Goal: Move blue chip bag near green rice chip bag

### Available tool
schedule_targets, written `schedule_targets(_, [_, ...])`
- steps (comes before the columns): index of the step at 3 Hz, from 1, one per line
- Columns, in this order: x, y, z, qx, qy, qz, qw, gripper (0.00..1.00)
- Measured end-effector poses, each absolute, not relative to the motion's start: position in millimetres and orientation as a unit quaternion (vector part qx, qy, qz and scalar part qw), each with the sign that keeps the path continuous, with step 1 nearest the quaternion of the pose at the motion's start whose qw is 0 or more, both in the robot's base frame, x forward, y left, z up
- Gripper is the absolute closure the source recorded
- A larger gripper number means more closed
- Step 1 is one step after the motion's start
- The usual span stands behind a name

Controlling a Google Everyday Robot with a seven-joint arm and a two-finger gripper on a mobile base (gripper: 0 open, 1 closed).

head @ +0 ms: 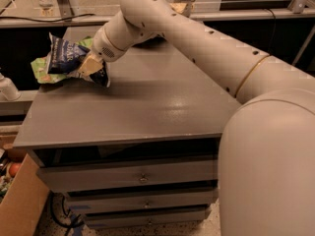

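Two snack bags sit together at the far left corner of a grey, flat-topped cabinet (147, 107), and one of them is being let go by the robot's gripper. It is the dark navy-blue, crinkly blue chip bag (65, 55), which stands crumpled and tilted at that corner, with its right end at the opening gripper (96, 72). White lettering runs across its face, but the creases break it up and no word or brand can be read. Right behind and below it on the same corner lies the light green rice chip bag (40, 68). Its pale green film pokes out to the left past the cabinet's edge, and a sliver of it shows above the blue bag. The two bags overlap and appear to touch. Any print on the green one is too creased and too hidden to make out. The gripper hangs just above the cabinet top, a little in from the left edge. Its tan and black jaws are spreading apart at the blue bag's right end. The thick cream-coloured arm (197, 38), dotted with small holes, reaches in over the cabinet from the right and fills the lower right of the view. Three shallow drawers (142, 176) with small metal knobs line the cabinet's front. A brown cardboard box (22, 205) stands on the floor beside the cabinet's lower left corner.
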State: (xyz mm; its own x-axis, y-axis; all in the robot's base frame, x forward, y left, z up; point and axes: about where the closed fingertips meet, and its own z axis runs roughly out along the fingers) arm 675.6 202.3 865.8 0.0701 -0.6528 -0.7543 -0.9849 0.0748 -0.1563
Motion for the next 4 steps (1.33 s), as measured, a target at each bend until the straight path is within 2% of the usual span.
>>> schedule_targets(2, [667,216,860,-0.637,0.636,0.252,0.355,0.14])
schedule_targets(3, [664,213,859,-0.635,0.637,0.255,0.354,0.00])
schedule_targets(4, [666,184,859,-0.617,0.653,0.251,0.360,0.00])
